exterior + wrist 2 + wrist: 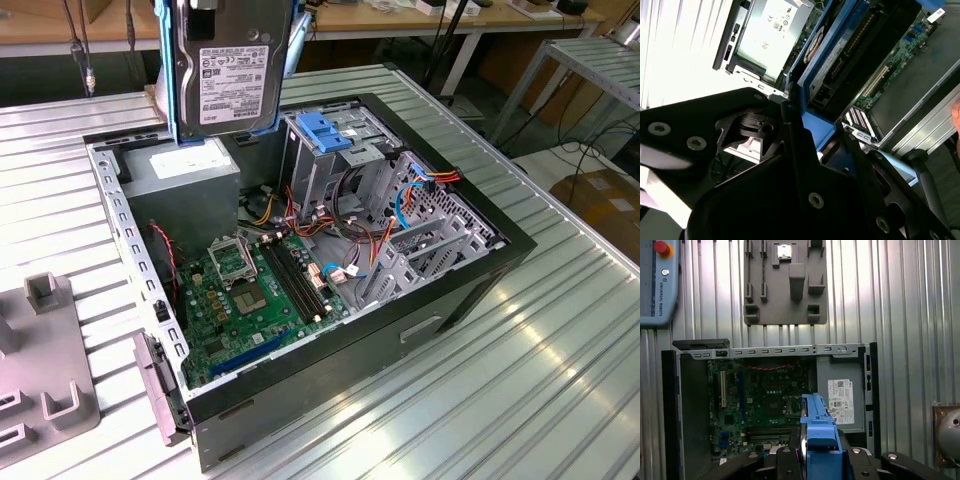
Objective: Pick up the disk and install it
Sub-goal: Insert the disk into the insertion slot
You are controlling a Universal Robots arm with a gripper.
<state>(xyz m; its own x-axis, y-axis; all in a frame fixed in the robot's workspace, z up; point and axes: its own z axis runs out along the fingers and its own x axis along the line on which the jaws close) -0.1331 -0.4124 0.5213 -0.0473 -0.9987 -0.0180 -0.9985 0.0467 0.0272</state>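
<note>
Disk (232,70): flat silver-grey metal slab, white label, blue plastic rails, upright above open computer case (330,385).
Fingers (795,145): black, clamped on its rails.
Table (560,380): ribbed metal.

A: Exterior view position?
B: Raised off one corner, angled down into the open computer case (350,370).
A: Wrist views?
B: First wrist view: straight down, from well above. Second wrist view: oblique, close against the disk (840,60). All three share the motherboard (255,290).

claw (821,456) points straight down, clamped on both sides of disk (230,70), holding it upright
</note>
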